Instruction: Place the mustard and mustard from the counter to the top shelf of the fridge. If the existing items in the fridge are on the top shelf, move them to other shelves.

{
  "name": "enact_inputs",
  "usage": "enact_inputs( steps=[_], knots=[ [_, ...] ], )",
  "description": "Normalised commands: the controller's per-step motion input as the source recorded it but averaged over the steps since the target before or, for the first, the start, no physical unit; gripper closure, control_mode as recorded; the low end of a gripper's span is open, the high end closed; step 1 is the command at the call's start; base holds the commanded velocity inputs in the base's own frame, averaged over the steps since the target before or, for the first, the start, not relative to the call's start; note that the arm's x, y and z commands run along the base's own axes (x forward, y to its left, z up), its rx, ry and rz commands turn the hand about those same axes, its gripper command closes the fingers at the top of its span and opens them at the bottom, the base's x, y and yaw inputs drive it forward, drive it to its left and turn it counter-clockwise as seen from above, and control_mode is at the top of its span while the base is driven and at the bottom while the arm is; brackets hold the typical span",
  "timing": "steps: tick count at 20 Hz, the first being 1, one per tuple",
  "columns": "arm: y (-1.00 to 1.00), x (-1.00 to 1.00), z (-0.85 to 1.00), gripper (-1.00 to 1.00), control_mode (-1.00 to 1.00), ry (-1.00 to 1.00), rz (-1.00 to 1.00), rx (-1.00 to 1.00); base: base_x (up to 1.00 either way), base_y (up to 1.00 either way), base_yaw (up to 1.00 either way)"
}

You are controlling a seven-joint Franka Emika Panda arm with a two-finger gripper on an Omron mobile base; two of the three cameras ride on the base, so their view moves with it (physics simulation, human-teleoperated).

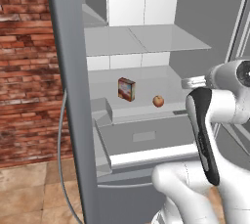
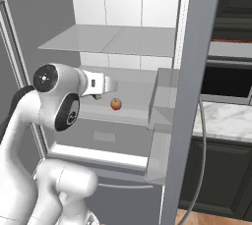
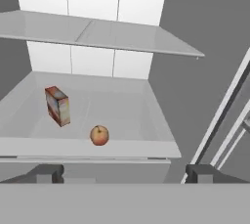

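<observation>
The fridge [image 1: 205,17] stands open. Its top shelf [image 1: 141,39] [image 3: 97,32], a pale grey two-panel plate, has nothing on it. The existing items stand one level down on the white shelf [image 3: 122,105] over the drawer: a small box [image 1: 126,89] [image 3: 57,105] with a reddish front, and a red-orange apple [image 1: 158,101] [image 2: 116,103] [image 3: 99,135] near the shelf's front edge. My gripper [image 3: 124,174] hangs open and holds nothing, in front of that lower shelf, short of the apple. Both mustard bottles are out of view. A stretch of the marble counter [image 2: 226,116] lies to the right of the fridge.
The fridge door [image 1: 68,96] [image 2: 192,96] stands open close to me, with its bins [image 2: 165,96] facing inward. A grey drawer [image 1: 146,137] sits under the lower shelf. A microwave [image 2: 229,79] stands over the counter, a brick wall [image 1: 27,71] to the left.
</observation>
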Motion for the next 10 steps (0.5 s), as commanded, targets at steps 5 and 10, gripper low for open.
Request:
enact_inputs(
  steps=[5,10],
  knots=[
    [0.01,-1.00,0.20,-1.00,-1.00,0.00,0.00,0.00,0.00,0.00,0.00],
    [0.01,-1.00,0.14,-1.00,-1.00,-0.04,0.02,0.01,0.00,0.00,0.00]
  ],
)
